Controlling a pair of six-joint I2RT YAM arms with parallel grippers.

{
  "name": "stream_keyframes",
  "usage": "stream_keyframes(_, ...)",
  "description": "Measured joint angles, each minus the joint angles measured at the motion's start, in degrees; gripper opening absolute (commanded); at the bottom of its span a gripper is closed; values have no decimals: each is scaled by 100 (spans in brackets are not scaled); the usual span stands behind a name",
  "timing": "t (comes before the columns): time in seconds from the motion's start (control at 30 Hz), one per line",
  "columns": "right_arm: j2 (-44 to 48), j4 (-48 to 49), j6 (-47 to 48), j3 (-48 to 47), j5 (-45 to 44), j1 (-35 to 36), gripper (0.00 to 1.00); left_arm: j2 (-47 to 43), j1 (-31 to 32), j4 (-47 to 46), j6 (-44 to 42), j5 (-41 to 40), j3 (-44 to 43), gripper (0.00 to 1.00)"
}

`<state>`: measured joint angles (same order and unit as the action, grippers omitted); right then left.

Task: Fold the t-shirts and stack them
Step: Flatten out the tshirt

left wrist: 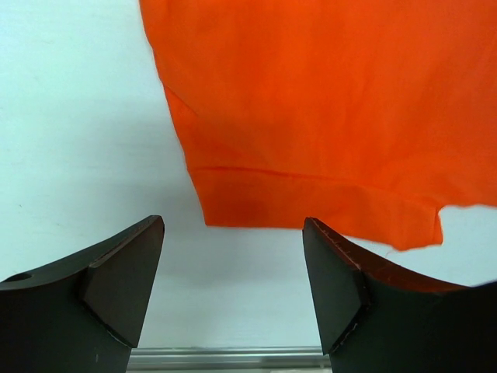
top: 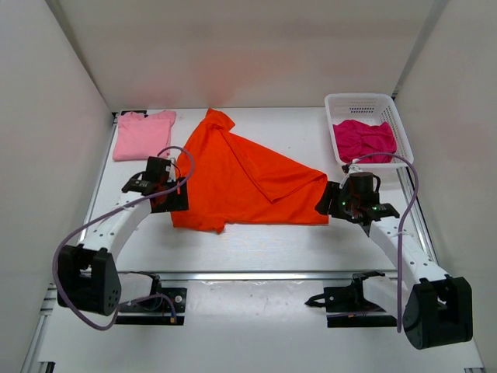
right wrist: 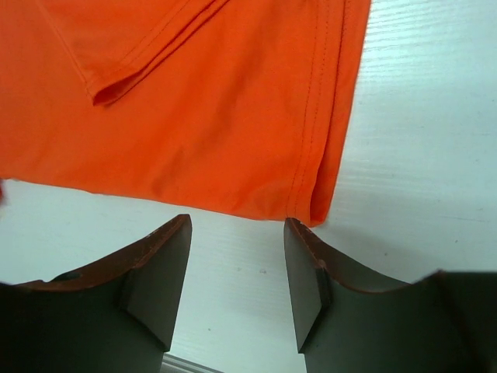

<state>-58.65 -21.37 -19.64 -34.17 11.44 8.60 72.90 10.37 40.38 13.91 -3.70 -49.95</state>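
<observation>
An orange t-shirt (top: 245, 177) lies partly folded in the middle of the table, one side laid diagonally over the rest. My left gripper (top: 172, 198) stands open at its near left corner (left wrist: 233, 198), with bare table between the fingers. At the shirt's near right corner (right wrist: 314, 198) my right gripper (top: 324, 203) is open too and holds nothing. A light pink t-shirt (top: 142, 134) lies folded at the far left. The magenta t-shirt (top: 363, 138) sits crumpled in the white basket.
The white mesh basket (top: 353, 102) stands at the far right corner of the table. White walls close in the left, right and back. A metal rail (top: 256, 275) runs along the near table edge in front of the arm bases.
</observation>
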Motion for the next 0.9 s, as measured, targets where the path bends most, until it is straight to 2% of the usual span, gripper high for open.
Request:
stream_keyframes(0.13,-57,2,-9,4,2,-13,49,-267,24,59,-9,15,302,84)
stream_keyframes(0.23,-94,17,-9,4,42,-42,49,-352,-81,-87,125,208,573,81)
stream_keyframes(0.57,-127,39,-9,4,164,-90,49,-1495,-452,-1178,1237,780,1919,79)
stream_keyframes(0.9,-72,52,-136,111,210,-243,52,-1189,-413,-1886,1602,800,2291,76)
